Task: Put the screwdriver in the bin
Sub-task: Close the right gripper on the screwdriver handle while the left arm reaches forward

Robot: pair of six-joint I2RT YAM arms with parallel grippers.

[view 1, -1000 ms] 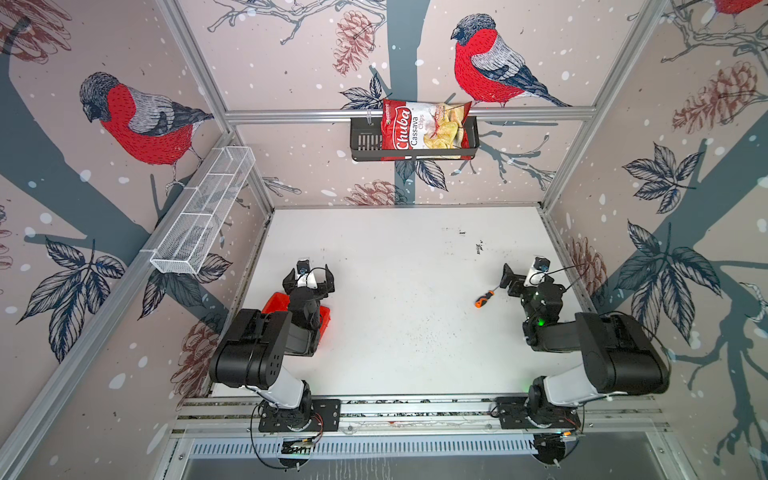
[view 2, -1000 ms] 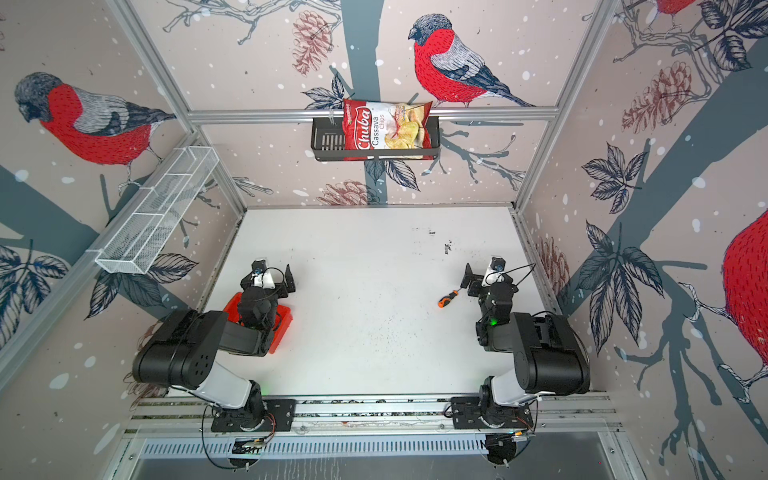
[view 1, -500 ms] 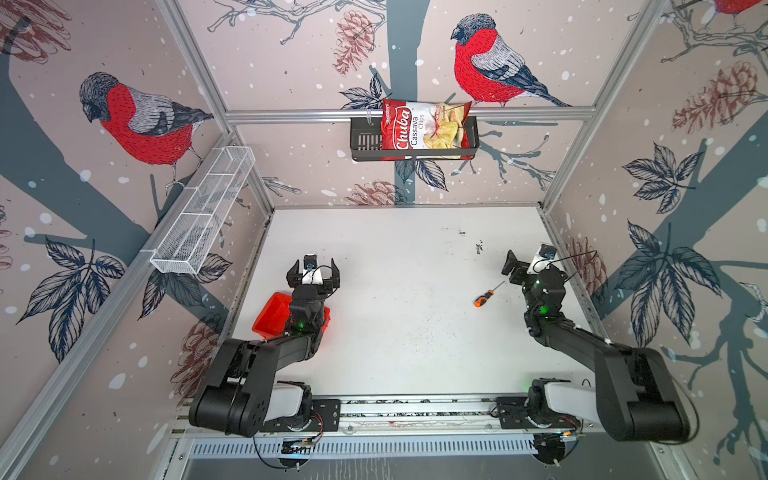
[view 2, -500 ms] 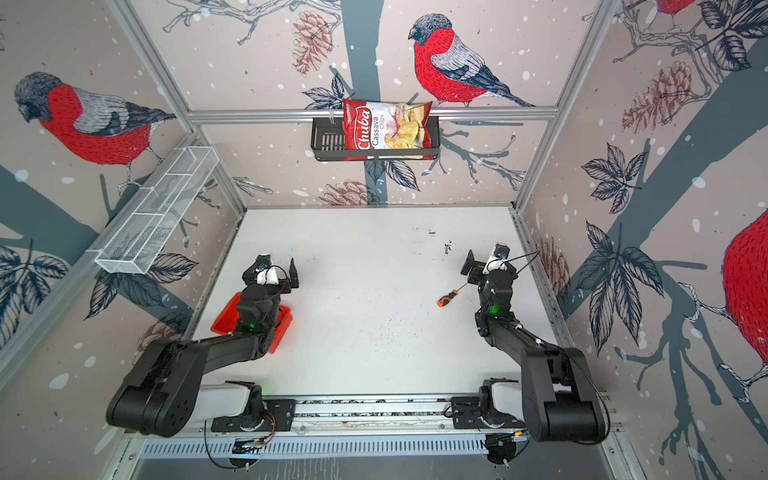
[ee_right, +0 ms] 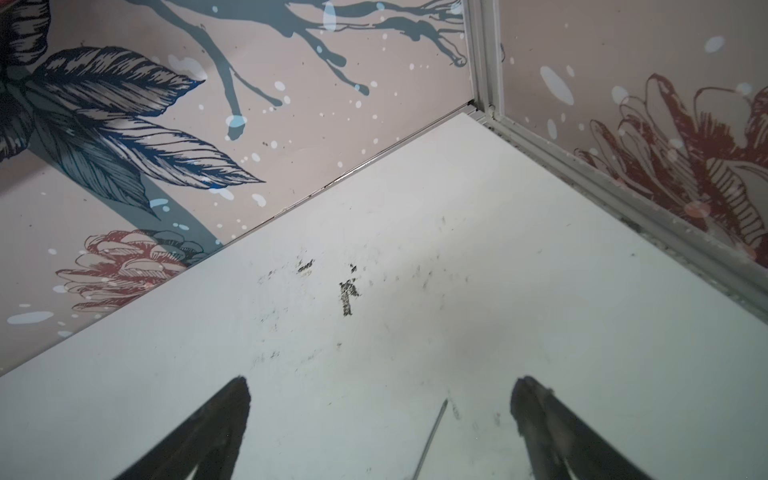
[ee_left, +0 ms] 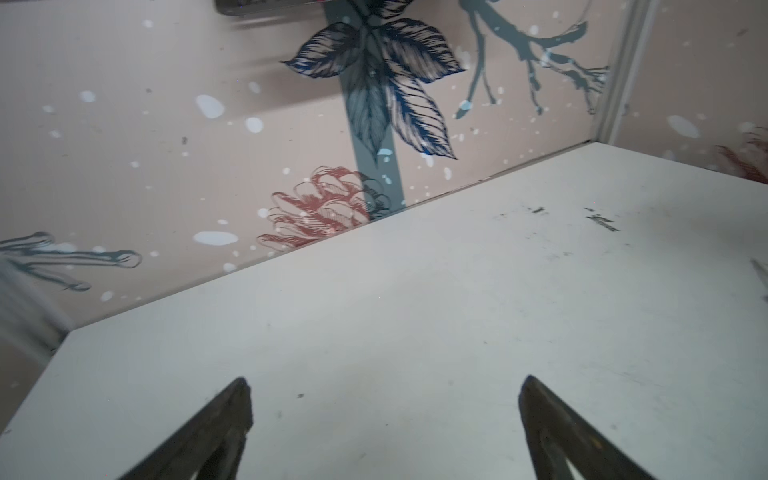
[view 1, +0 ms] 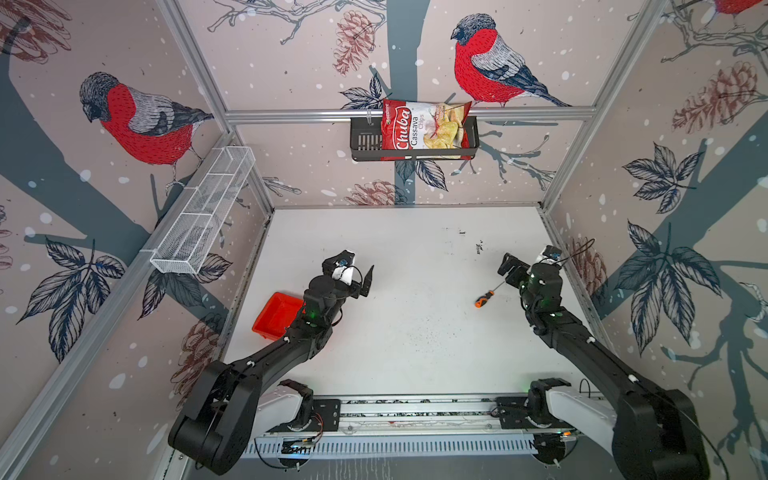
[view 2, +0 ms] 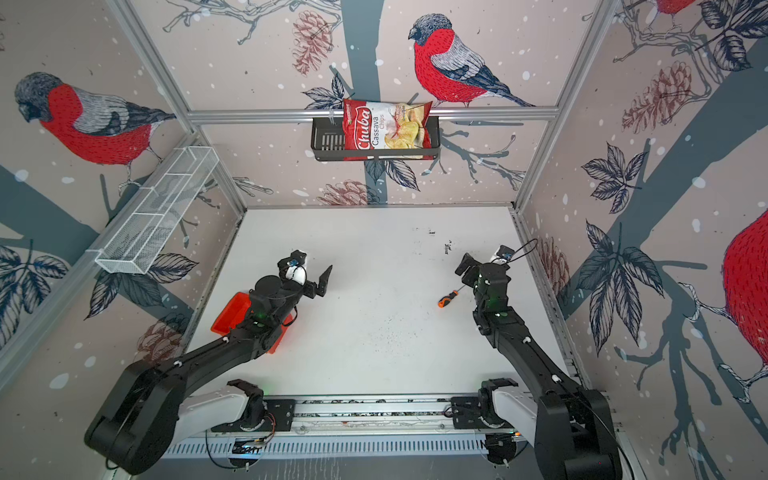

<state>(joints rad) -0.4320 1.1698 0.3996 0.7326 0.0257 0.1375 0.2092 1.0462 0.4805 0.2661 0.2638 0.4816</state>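
The screwdriver (view 1: 484, 299) (view 2: 447, 299) lies flat on the white table right of centre, its orange-and-black handle nearer the front and its thin shaft pointing away to the right. My right gripper (view 1: 525, 262) (view 2: 484, 262) hovers open just beyond the shaft's tip. In the right wrist view only the shaft (ee_right: 432, 432) shows, between the spread fingers of the right gripper (ee_right: 382, 380), touching neither. The bin (view 1: 276, 313) (view 2: 230, 316), a shallow red-orange tray, sits at the table's left edge, partly under my left arm. My left gripper (view 1: 352, 273) (view 2: 311, 277) (ee_left: 385, 379) is open and empty, right of the bin.
A black slotted basket (view 1: 365, 141) holding a chips bag (view 1: 424, 131) hangs on the back wall. A long white wire-mesh basket (view 1: 203, 212) is mounted on the left wall. Dark scuff marks (ee_right: 348, 293) dot the table (view 1: 407, 345) beyond the right gripper.
Both arms have stretched forward and higher. My left gripper has shifted right, off the bin, which shows more now. My right gripper stays by the screwdriver's shaft.
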